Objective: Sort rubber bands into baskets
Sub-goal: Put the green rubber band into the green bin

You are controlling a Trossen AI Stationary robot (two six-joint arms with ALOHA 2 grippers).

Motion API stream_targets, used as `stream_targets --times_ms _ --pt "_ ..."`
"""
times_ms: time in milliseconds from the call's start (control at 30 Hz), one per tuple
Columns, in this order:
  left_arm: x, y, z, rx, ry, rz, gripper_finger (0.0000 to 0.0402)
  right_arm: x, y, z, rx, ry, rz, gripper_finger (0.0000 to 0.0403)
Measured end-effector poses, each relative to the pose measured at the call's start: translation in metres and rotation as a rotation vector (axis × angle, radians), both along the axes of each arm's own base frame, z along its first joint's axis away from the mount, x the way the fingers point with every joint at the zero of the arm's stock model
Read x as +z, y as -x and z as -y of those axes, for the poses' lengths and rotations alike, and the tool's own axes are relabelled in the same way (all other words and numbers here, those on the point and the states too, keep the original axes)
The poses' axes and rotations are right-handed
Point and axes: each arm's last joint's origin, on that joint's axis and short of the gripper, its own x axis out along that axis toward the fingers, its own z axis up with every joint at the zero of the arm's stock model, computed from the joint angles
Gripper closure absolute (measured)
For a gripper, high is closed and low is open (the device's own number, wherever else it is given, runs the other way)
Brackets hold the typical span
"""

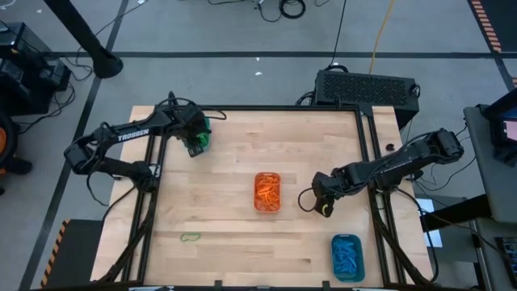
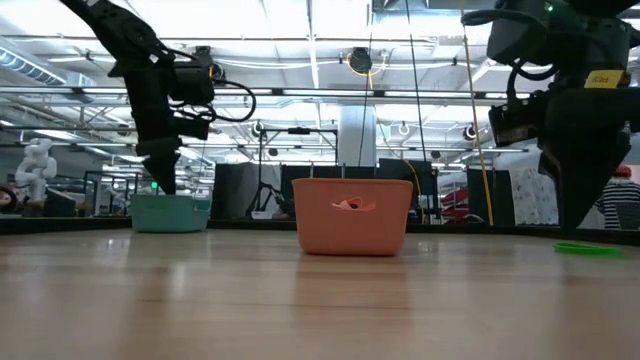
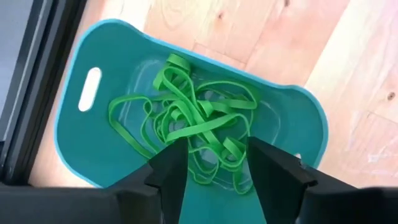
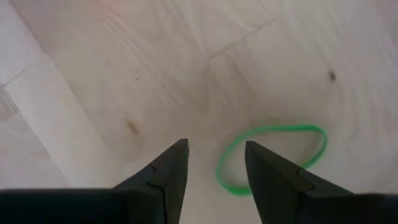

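Observation:
My left gripper (image 3: 217, 163) hangs open, pointing down, just above a teal basket (image 3: 74, 149) at the table's far left (image 1: 202, 136). A tangle of green rubber bands (image 3: 193, 118) lies in that basket. My right gripper (image 4: 214, 149) is open and low over the table, right of the orange basket (image 1: 267, 191), which has orange bands in it. A single green rubber band (image 4: 273, 155) lies flat on the wood beside the right fingertips; it also shows in the low view (image 2: 588, 248). A third basket (image 1: 347, 257), at the near right, contains blue bands.
Another green band (image 1: 190, 238) lies loose on the wood near the front left. A black box (image 1: 367, 87) with cables stands behind the table's far right edge. Black frame rails (image 1: 145, 210) run along the table's sides.

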Motion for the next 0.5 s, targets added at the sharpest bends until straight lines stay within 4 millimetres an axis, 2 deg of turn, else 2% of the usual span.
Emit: stream_targets --times_ms 267,500 --pt "0.000 0.001 0.000 0.013 -0.017 -0.018 0.0230 -0.002 0.004 -0.007 -0.037 0.006 -0.035 0.0252" --pt "0.001 0.003 0.002 0.060 0.017 -0.030 0.0230 -0.019 0.001 -0.012 -0.041 0.067 -0.112 0.0252"
